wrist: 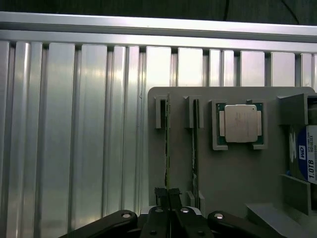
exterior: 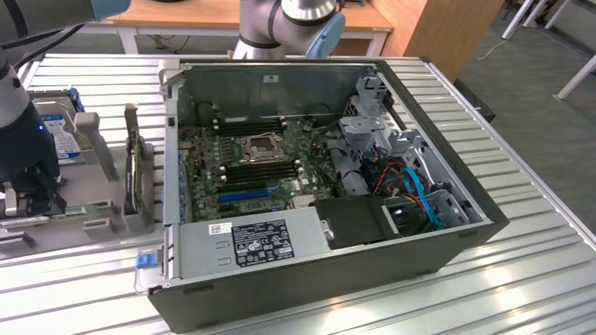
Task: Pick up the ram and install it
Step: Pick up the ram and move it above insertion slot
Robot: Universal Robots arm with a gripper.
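Pick-up step: gripper (wrist: 167, 194) pinches the ram (wrist: 167, 144), which stands on edge in the edge slot of the gray holder (wrist: 233, 173). Judged: next move needs a straight lift, clearing the 2nd stick (wrist: 195, 144).

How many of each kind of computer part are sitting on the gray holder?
Ram sticks: 2
Processor chip: 1
Hard drive: 1
Expansion card: 1
Total: 5
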